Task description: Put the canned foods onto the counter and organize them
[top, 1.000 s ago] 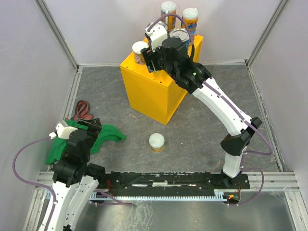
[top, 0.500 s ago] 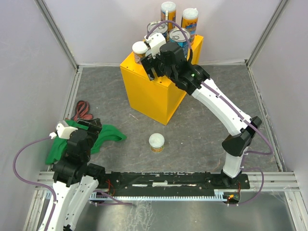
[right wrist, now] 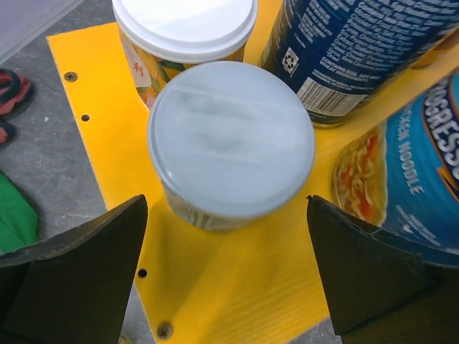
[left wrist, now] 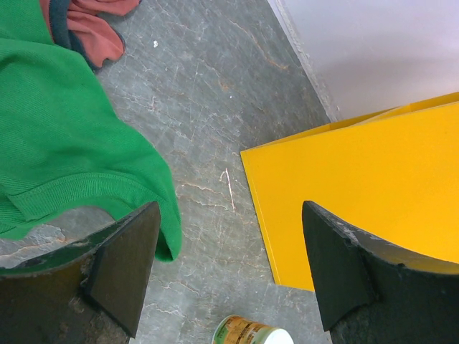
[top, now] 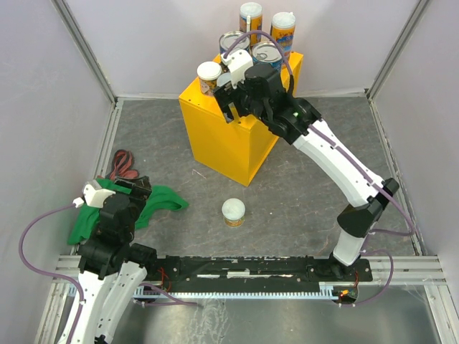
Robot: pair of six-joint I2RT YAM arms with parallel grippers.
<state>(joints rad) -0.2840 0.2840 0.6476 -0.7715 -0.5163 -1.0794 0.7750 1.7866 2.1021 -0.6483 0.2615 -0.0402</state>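
On the yellow counter (top: 229, 140) stand two tall orange cans (top: 251, 17), two wide blue cans (top: 267, 53) and a short white-lidded can (top: 209, 74). My right gripper (top: 231, 100) hovers over the counter's near-left part, open. Between and just beyond its fingers (right wrist: 86, 279) a second short can (right wrist: 231, 140) stands free on the counter (right wrist: 237, 287), beside the first short can (right wrist: 185, 29) and the blue cans (right wrist: 351, 50). A third short can (top: 233, 212) stands on the floor. My left gripper (left wrist: 229, 229) is open and empty, with that can (left wrist: 251, 333) off to its right.
A green cloth (top: 161, 201) and a dark red cloth (top: 125, 165) lie on the grey floor by the left arm. Metal-framed pale walls enclose the cell. The counter's side (left wrist: 358, 186) fills the right of the left wrist view.
My right gripper's jaws spread wide off the short can, which now stands free on the counter, and the wrist drew back slightly. The left arm has not moved.
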